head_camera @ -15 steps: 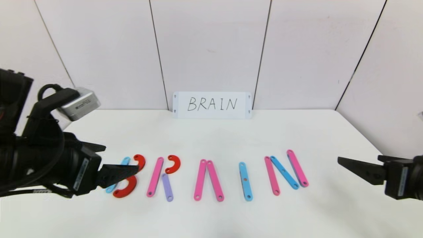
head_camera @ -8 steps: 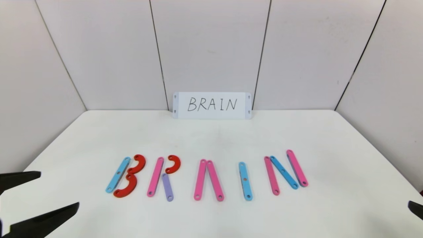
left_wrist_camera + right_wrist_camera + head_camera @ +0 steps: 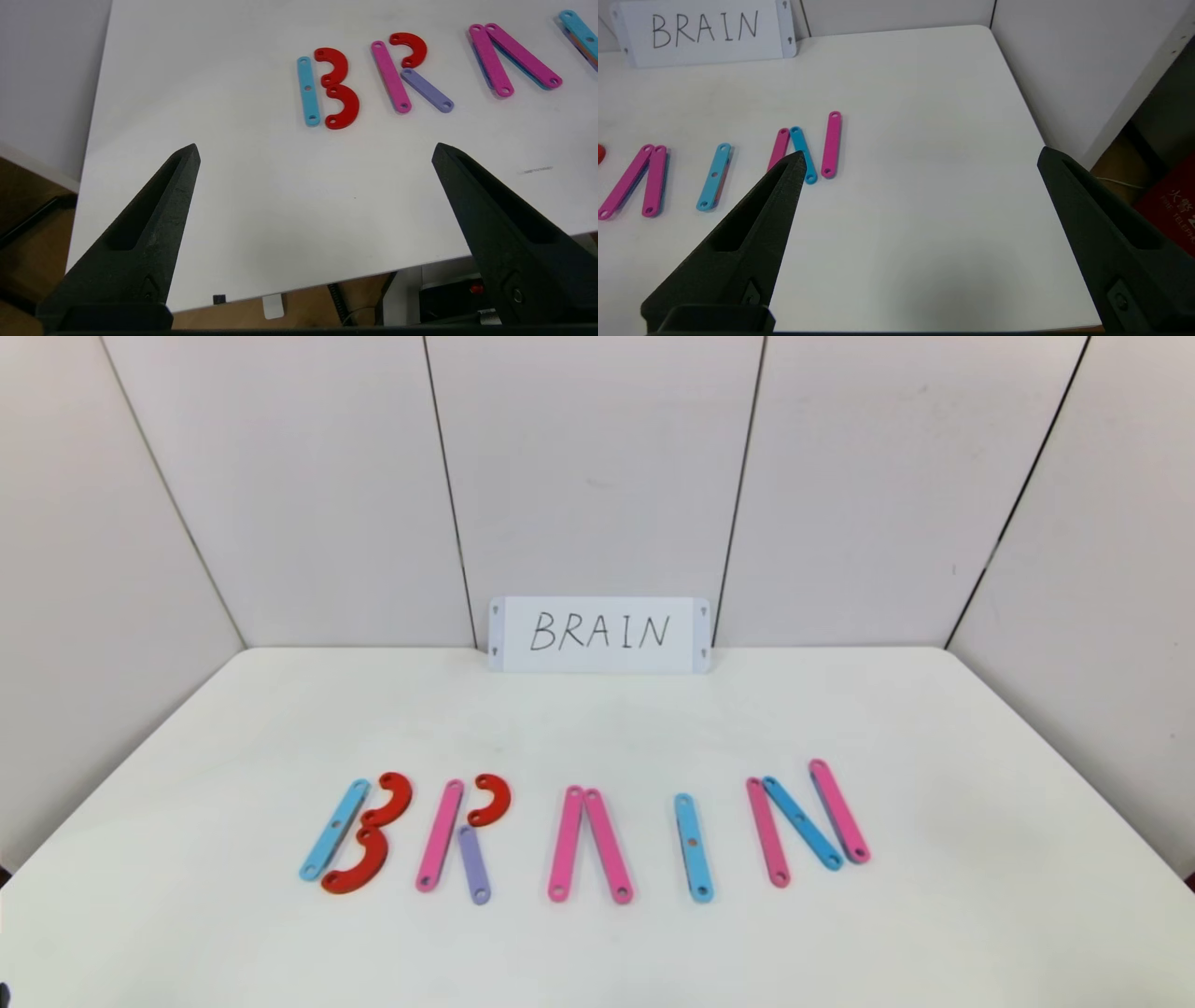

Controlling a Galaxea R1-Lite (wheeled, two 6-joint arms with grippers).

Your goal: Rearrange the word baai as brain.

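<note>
A: Start with the left gripper (image 3: pixel 316 147). What is it doing?

B: Its jaws stand wide apart with nothing between them. It hangs over the near left part of the table (image 3: pixel 196 70), close to the table's front edge and well short of the letters.

A: And the right gripper (image 3: pixel 920 156)?

B: Also spread wide and empty. It sits over the bare right side of the table, with the N (image 3: pixel 805 147) lying beyond its left finger (image 3: pixel 752 233). Neither gripper shows in the head view.

A: Where is the word (image 3: pixel 583 831)?

B: Flat on the table in one row across the near middle, well in front of the card (image 3: pixel 598 633) that stands against the back wall with BRAIN written on it.

A: Read the pieces, from the robot's left.

B: The B (image 3: pixel 355 835) is a blue strip, leaning, with two red curves stacked beside it, touching each other. The R (image 3: pixel 464 835) is a pink strip, a red curve at its top and a short purple strip as its leg. The A (image 3: pixel 588 845) is two pink strips that meet at the top and spread toward the near edge; it has no crossbar. The I (image 3: pixel 694 847) is a single blue strip. The N is a pink strip, a blue diagonal and another pink strip, the ends side by side.

A: Is anything touching the letters?

B: No. Both grippers are clear of them, one at each end of the row.
</note>
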